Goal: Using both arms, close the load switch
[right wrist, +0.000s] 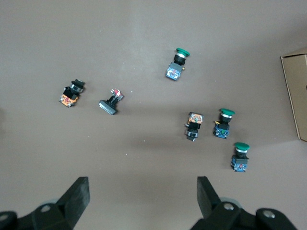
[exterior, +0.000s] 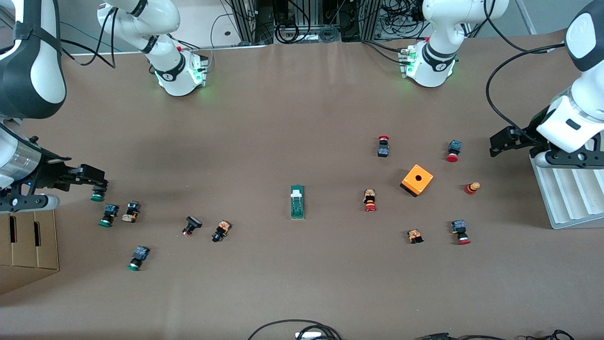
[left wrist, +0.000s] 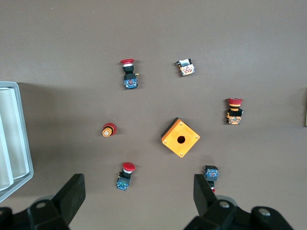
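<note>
Grippers first: the left gripper [exterior: 500, 144] hangs high over the left arm's end of the table, beside the white ribbed tray [exterior: 566, 198], with its fingers [left wrist: 72, 194] spread wide and nothing between them. Under it on the table lie the red-capped push-buttons [left wrist: 123, 175] and the orange box [left wrist: 181, 138] with a round hole in its top face; a small red and orange cap [left wrist: 109, 130] stands between that box and the tray.

The right gripper [exterior: 92, 179] hangs over the right arm's end of the table, high above a green-capped push-button [exterior: 97, 196], beside the cardboard box [exterior: 28, 241]. Its fingers [right wrist: 76, 196] also stand wide apart and hold nothing. Below it lie more green-capped push-buttons [right wrist: 224, 122] and three black-capped ones [right wrist: 72, 93].

Between the two groups, well apart from both grippers, the load switch [exterior: 297, 201] lies flat on the brown table [exterior: 283, 118], near its middle. It is a narrow green block, its long axis running toward the front camera, with the white sliding piece [exterior: 297, 192] at the end farther from that camera. Neither gripper touches it.
</note>
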`<state>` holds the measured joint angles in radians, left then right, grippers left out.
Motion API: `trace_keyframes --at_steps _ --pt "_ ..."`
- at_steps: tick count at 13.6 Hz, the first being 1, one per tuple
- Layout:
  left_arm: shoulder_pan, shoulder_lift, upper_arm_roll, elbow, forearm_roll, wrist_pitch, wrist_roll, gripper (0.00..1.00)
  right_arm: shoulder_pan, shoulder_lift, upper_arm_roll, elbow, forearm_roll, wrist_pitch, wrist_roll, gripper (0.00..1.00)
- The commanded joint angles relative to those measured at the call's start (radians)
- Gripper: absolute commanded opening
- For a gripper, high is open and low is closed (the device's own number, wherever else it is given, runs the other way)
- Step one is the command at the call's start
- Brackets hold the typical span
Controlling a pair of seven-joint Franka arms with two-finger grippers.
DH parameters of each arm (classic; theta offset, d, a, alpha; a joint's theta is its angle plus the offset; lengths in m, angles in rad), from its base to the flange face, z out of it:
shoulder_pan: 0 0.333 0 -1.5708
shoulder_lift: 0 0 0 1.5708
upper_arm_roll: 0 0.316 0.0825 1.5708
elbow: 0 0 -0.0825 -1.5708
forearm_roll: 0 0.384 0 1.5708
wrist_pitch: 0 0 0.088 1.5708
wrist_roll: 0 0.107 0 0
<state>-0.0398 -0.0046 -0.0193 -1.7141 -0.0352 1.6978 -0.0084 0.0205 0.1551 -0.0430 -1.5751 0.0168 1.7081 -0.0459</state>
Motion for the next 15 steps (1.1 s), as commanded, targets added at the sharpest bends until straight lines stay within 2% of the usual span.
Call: trace_keyframes --at_steps 1,3,8,11,13,15 --pt "-0.009 0.003 -0.002 0.010 -0.012 -0.021 0.007 1.00 0.006 0.038 0.006 0.006 -0.011 0.037 -0.003 1.00" --pt "-0.018 0.034 -0.024 0.019 -0.008 -0.023 -0.012 1.00 0.028 0.067 0.009 0.007 -0.009 0.065 0.010 1.00" --pt "-0.034 0.034 -0.051 0.008 -0.031 -0.030 -0.036 1.00 0.068 0.110 0.008 0.030 -0.046 0.093 -0.002 1.00" --pt "-0.046 0.032 -0.085 0.007 -0.032 -0.030 -0.158 1.00 0.062 0.116 0.005 0.027 -0.035 0.103 -0.243 1.00" --pt "-0.046 0.029 -0.129 0.005 -0.031 -0.026 -0.215 1.00 0.062 0.123 0.006 0.027 -0.005 0.131 -0.246 1.00" --pt "-0.046 0.031 -0.177 0.005 -0.032 -0.017 -0.293 1.00 0.061 0.133 0.008 0.027 0.082 0.162 -0.258 1.00"
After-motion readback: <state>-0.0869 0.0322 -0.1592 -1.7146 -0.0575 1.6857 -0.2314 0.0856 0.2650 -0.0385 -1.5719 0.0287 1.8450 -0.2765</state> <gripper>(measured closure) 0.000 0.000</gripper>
